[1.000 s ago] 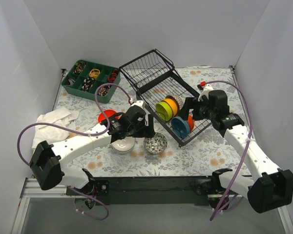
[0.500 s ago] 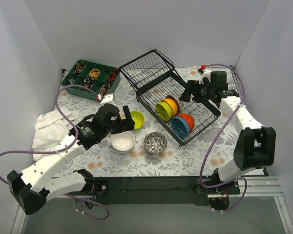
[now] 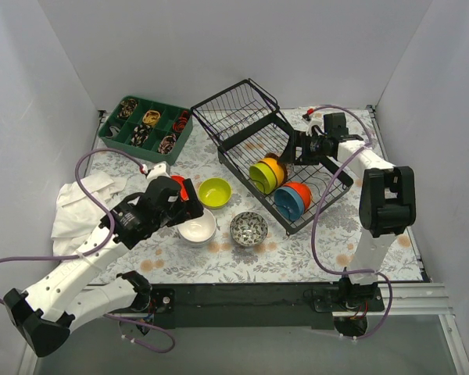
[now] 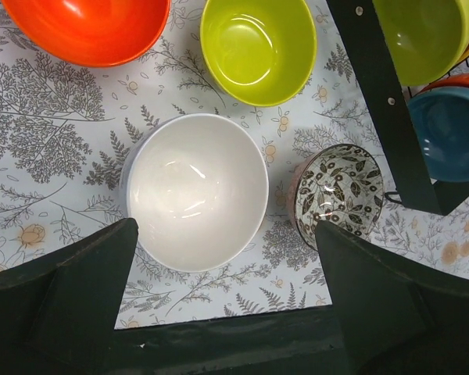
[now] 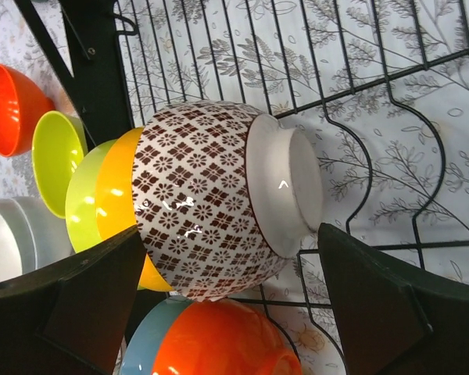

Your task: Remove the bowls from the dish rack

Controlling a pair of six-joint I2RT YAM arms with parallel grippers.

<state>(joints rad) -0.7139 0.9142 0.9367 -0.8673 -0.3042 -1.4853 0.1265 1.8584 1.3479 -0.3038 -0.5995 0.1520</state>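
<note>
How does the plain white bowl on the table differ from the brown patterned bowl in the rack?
The white bowl is plain; the brown patterned bowl carries a diamond print. The white bowl stands upright on the table; the patterned bowl lies on its side in the dish rack. Both are glossy.

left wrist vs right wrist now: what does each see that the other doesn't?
Only left wrist: the leaf-patterned bowl standing on the table beside the white bowl. Only right wrist: the brown-patterned bowl lying on its side in the dish rack. Both: the white bowl, the loose lime bowl, the loose orange bowl, the rack's blue bowl.
</note>
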